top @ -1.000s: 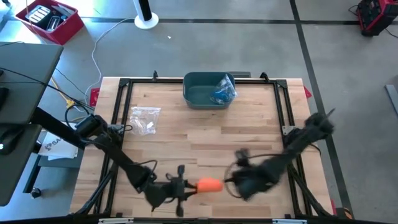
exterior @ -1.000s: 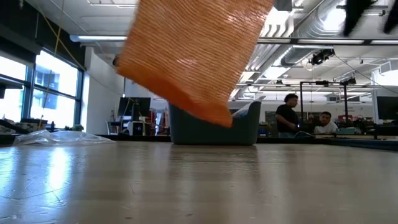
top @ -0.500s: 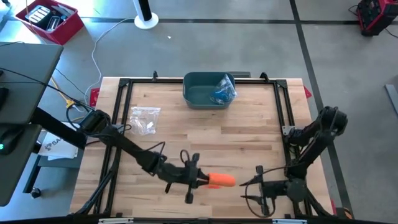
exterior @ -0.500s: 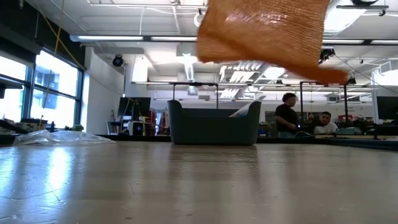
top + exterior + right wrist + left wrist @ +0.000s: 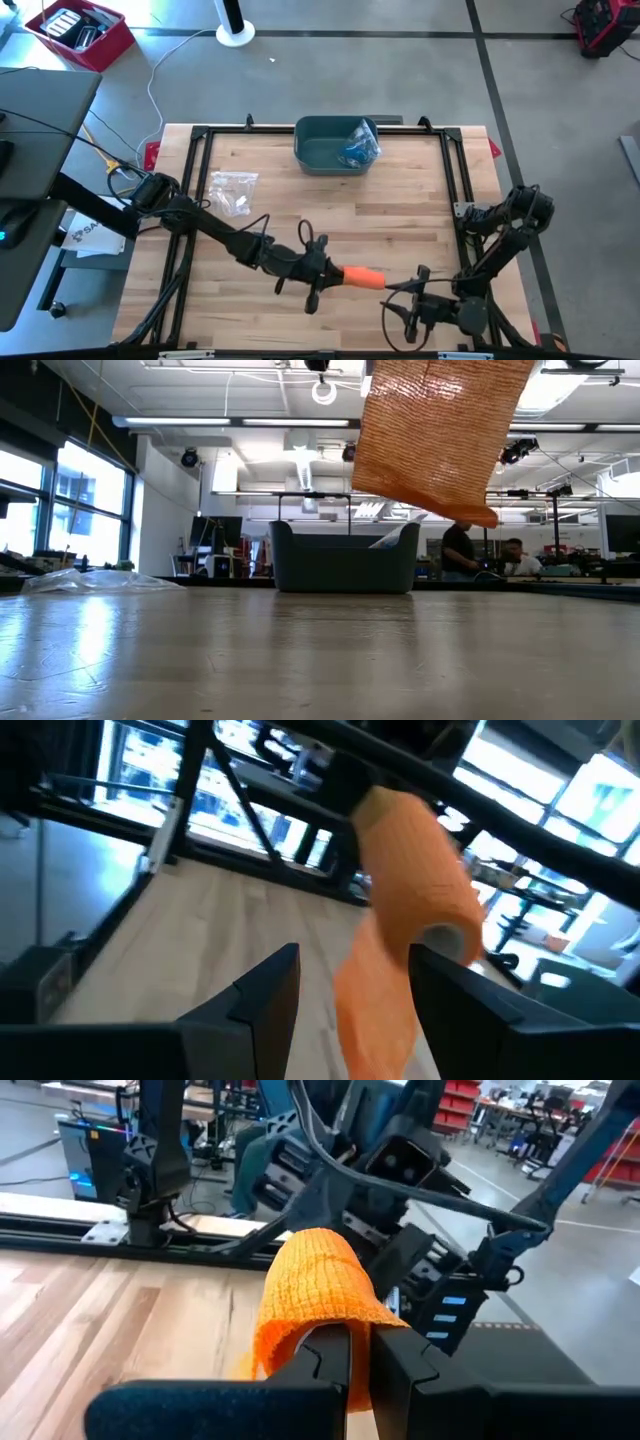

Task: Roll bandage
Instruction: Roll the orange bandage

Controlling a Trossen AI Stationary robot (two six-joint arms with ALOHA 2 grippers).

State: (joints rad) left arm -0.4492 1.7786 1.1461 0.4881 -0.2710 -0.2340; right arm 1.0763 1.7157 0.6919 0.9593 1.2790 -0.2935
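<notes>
Bandage [image 5: 364, 277]: orange, partly rolled, lifted clear of the table [image 5: 400, 215] near its 6 o'clock edge. My left gripper [image 5: 330, 275] is clamped tight on one end of it; in the left wrist view the fabric [image 5: 315, 1295] drapes over my closed fingers [image 5: 345, 1355]. Long axis of the roll runs roughly 9-to-3 in the overhead view, with a loose tail hanging down, seen in the low view [image 5: 440, 435].

Key relation: my right gripper [image 5: 408, 312] sits just beside the roll's free end, at about 4 o'clock from it, jaws part open and empty. The right wrist view looks along the roll [image 5: 415, 905], with the tail dropping between my parted fingers [image 5: 262, 988] but touching neither. The right arm is the nearer free tool, so I judge it takes the free end next.

Containers: teal bin [image 5: 318, 152] at the table's 12 o'clock edge, holding a clear bag with something blue [image 5: 358, 146]. Another clear plastic bag [image 5: 234, 191] lies at 10 o'clock, well apart.
</notes>
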